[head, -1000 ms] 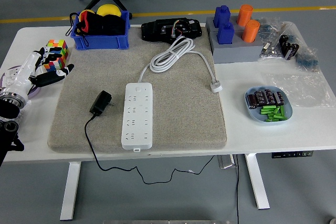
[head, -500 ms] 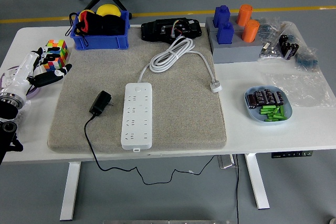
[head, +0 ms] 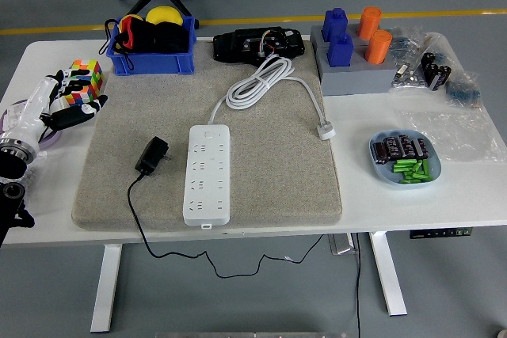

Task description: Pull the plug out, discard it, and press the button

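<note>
A white power strip [head: 207, 172] lies on the grey mat [head: 269, 172], its white cable [head: 261, 81] coiled behind it. A black plug adapter [head: 151, 155] lies loose on the mat left of the strip, its black cord [head: 142, 231] hanging over the table's front edge. My left hand [head: 67, 104] is open and empty at the table's left edge, beside a coloured cube [head: 85, 81]. My right hand is out of view.
A blue bin [head: 153, 59] with yellow and black items stands at the back left. A black device [head: 257, 43], a grey block with blue and orange pieces [head: 352, 65], plastic bags [head: 444, 77] and a blue dish of batteries [head: 405, 158] sit at the back and right.
My left hand has drawn back slightly to the left and away from the mat. Nothing else has moved.
</note>
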You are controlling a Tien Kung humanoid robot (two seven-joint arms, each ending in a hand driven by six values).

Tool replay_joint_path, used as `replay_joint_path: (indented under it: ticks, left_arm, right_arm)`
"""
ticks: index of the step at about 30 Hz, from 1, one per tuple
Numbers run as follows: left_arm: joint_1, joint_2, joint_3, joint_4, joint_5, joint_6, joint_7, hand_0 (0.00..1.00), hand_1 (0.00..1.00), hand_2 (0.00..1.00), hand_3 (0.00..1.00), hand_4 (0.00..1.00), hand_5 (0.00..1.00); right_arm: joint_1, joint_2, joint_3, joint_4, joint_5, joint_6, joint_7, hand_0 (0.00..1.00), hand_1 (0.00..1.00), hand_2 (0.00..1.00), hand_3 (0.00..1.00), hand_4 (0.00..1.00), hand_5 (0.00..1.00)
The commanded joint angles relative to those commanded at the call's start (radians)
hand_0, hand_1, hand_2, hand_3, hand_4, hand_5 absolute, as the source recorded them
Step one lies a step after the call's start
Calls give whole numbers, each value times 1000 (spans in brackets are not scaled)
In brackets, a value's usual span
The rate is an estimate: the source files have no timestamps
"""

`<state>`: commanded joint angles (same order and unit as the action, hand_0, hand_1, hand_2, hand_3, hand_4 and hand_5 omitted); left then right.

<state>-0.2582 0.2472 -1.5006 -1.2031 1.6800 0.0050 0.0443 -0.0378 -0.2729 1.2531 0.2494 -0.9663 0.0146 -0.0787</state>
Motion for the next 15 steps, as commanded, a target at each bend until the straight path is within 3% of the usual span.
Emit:
replay_joint_path:
  ticks: [15]
  left_arm:
    - [8, -2, -11, -4, 2, 3, 1, 826, 786, 744, 795, 766, 287]
  right_arm:
    - [-5, 3, 5, -1, -5, 1, 0, 725, 678, 656, 644, 743, 607]
